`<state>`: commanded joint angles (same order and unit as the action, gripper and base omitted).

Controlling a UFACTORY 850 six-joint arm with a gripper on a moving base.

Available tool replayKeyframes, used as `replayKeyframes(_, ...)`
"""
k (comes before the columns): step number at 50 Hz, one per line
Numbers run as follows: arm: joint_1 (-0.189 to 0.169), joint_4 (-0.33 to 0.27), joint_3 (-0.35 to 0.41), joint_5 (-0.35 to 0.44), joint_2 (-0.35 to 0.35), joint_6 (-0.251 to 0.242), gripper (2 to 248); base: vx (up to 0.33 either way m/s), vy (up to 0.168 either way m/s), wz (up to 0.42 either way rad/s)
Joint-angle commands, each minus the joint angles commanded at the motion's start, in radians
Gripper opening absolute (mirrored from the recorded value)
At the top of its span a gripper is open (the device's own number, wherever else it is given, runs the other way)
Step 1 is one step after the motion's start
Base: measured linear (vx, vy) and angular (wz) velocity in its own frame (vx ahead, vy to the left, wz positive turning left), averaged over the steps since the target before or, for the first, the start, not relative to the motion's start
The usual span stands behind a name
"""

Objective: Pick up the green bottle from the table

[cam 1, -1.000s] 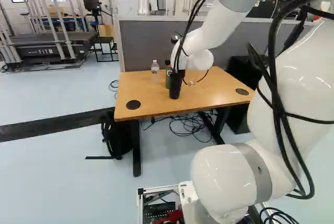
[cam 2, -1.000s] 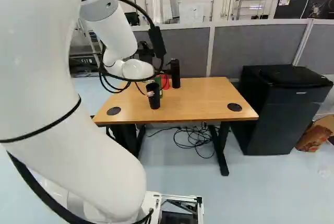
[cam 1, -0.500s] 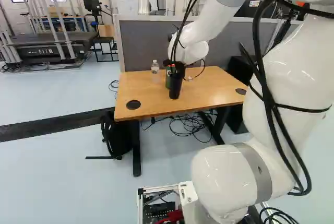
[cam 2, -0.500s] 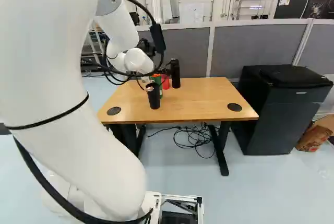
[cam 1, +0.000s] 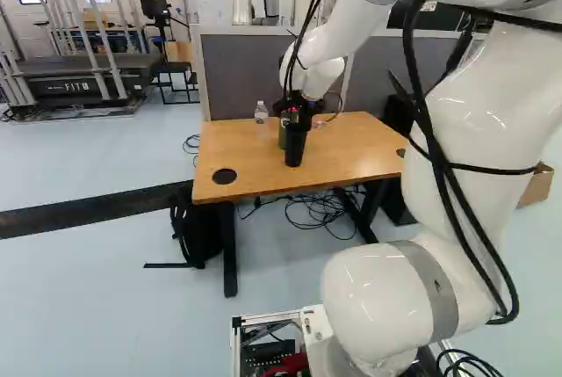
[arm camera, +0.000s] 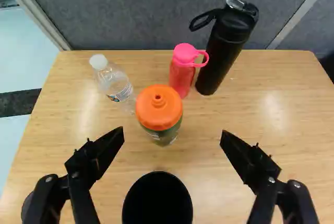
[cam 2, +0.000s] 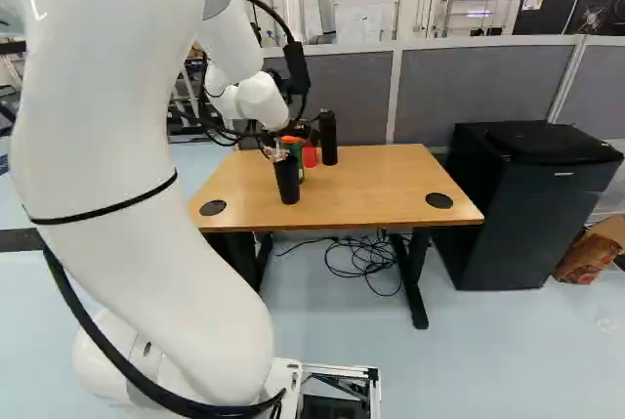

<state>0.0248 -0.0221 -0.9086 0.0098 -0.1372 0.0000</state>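
Note:
My gripper [cam 1: 300, 108] hangs above the table's far part in the left base view. In the wrist view the gripper [arm camera: 172, 131] stands open, its two fingers wide apart with nothing gripped. The green bottle [arm camera: 166, 136], upright with an orange lid, shows just ahead of the gap between the fingertips. In the right base view the green bottle [cam 2: 299, 160] stands on the table [cam 2: 371, 189], behind a black cup [cam 2: 287, 183]. That cup's dark round mouth lies between the fingers in the wrist view, nearer the gripper than the bottle.
A clear bottle [arm camera: 115, 84] stands beside the green one. Behind it are a red bottle [arm camera: 182, 72] with a pink lid and a tall black bottle [arm camera: 224, 46]. A grey partition [cam 2: 488, 87] rises behind the table. A black cabinet [cam 2: 518, 209] stands beside it.
The arm's wrist has risen and shifted a little, leftward in the left base view. More of the orange lid now shows in the right base view. The base and the table's things have stayed put.

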Motion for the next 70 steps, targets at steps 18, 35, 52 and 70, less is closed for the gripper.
replayKeyframes(18,-0.001,-0.024,-0.092,-0.175,-0.041,0.0,247,0.0,0.0,0.0)
replayKeyframes(35,-0.003,-0.026,-0.183,-0.261,-0.111,0.0,247,0.0,0.0,0.0)
replayKeyframes(52,-0.002,-0.026,-0.263,-0.275,-0.178,0.0,247,0.0,0.0,0.0)
replayKeyframes(70,0.012,-0.026,-0.287,-0.275,-0.223,0.0,247,0.0,0.0,0.0)
